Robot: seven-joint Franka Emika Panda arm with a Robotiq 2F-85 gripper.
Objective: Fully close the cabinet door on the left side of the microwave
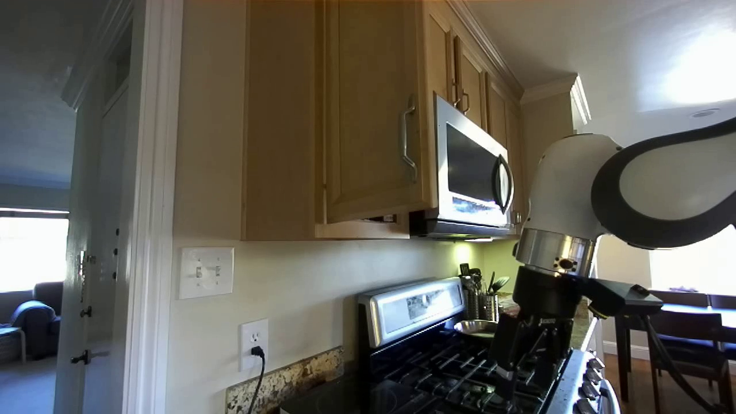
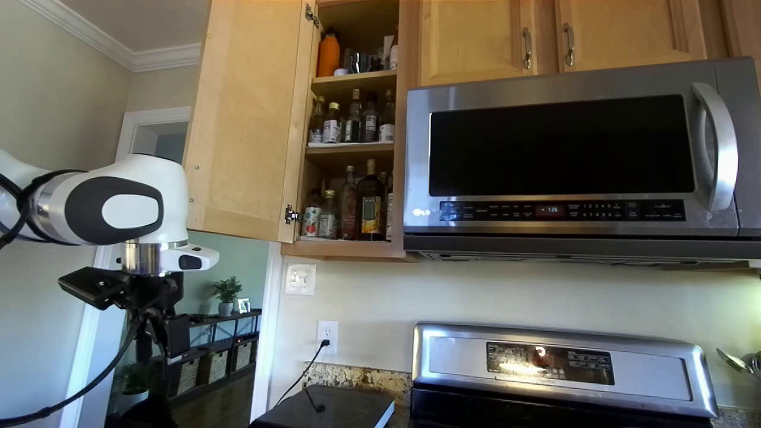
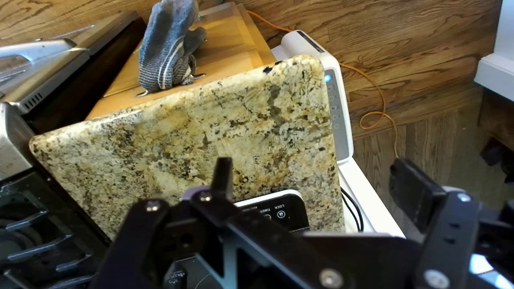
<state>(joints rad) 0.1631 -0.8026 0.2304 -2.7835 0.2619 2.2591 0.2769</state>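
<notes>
Pale maple, the cabinet door (image 2: pixel 244 119) stands swung well out on its left-hand hinges (image 2: pixel 291 214), to the left of the microwave (image 2: pixel 562 145), the bottles (image 2: pixel 354 122) inside laid bare; so the closing push, as I judge it, is not yet begun, and you are at the approach; your hand (image 3: pixel 312 172) is wide, its fingers (image 3: pixel 415 192) well apart and holding nothing; it points down over the granite bench (image 3: pixel 180 132), showing below the door's bottom edge in both exterior views; in an exterior view the arm (image 1: pixel 566 184) leaves a plain gap short of the door.

The next move, I'd say, calls for height first; lift the hand level with the door's outer face, the side with the silver handle (image 1: pixel 407 141), and come at it from the left; then press near the free edge, well away from the hinges, and follow the swing right and back to the cabinet frame (image 2: pixel 409 41) until it seats; you needn't grasp the handle; narrower fingers should push just as well; mind the microwave as the door comes round; on which side of the door's plane the hand hangs, I cannot tell.
</notes>
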